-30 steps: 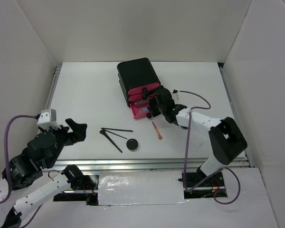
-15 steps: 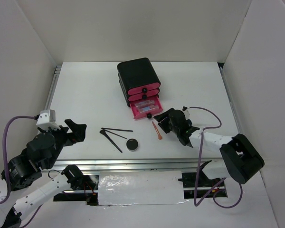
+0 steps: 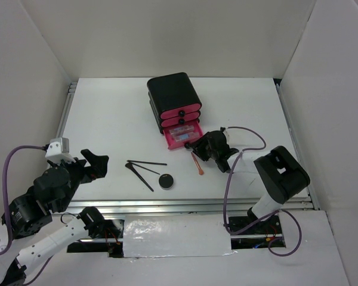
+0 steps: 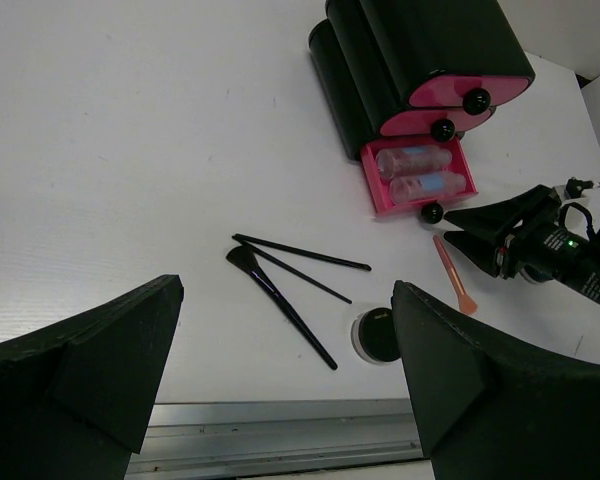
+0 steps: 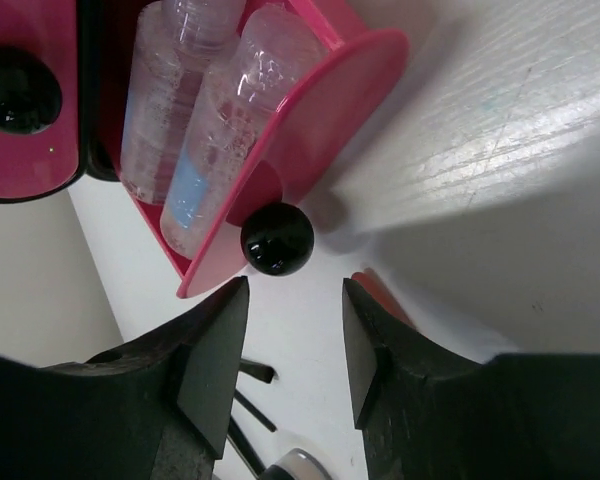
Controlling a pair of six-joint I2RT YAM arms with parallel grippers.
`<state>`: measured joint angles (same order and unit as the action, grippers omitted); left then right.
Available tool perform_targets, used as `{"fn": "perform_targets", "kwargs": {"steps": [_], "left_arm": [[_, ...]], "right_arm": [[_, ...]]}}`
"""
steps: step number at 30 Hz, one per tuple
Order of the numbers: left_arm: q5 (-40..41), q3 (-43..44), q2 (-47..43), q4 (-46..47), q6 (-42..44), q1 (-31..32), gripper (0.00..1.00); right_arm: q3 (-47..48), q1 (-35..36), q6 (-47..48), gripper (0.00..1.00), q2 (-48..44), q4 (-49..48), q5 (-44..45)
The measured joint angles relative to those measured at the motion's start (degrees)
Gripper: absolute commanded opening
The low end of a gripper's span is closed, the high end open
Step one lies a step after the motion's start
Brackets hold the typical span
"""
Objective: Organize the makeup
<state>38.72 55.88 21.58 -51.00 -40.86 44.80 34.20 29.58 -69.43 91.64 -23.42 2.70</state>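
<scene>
**Item:** orange-pink stick (image 3: 197, 163).

**Location:** flat on the table (image 3: 107, 119), just on the arms' side of the chest (image 3: 172, 95). Its upper end sits close under the knob (image 5: 277, 240) of the chest's open bottom drawer (image 3: 182, 136).

**Long axis:** runs away from the chest toward the arms, canted a little to the right.

**Right gripper** (image 3: 194, 146): low, just beside the stick's chest-side end. Its tips point at the knob and its jaws are parted to a moderate gap with nothing between them. The stick lies below and slightly right of the fingers (only a sliver shows past one finger in the wrist view). Judged need: a small drop, with the gap turned to span the stick's thin width rather than its length.

**Left gripper** (image 4: 280, 370): spread wide, empty, well apart from the chest and far from the stick. The right arm is plainly the nearer.

**Other stock:**
- Two clear containers (image 5: 220, 110) lie side by side in the open drawer.
- Thin black brushes (image 3: 144, 169) and the round black compact (image 3: 166, 181) are loose, farther out from the chest toward the left arm.
</scene>
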Motion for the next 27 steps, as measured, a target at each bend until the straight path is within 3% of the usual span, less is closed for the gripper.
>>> {"fn": "perform_targets", "kwargs": {"steps": [16, 27], "left_arm": [[0.04, 0.00, 0.02, 0.00, -0.02, 0.15, 1.00], [0.02, 0.00, 0.44, 0.00, -0.02, 0.31, 0.99]], "right_arm": [[6.32, -0.98, 3.10, 0.49, 5.51, 1.18, -1.90], [7.08, -1.95, 4.98, 0.39, 6.45, 1.60, -3.19]]}}
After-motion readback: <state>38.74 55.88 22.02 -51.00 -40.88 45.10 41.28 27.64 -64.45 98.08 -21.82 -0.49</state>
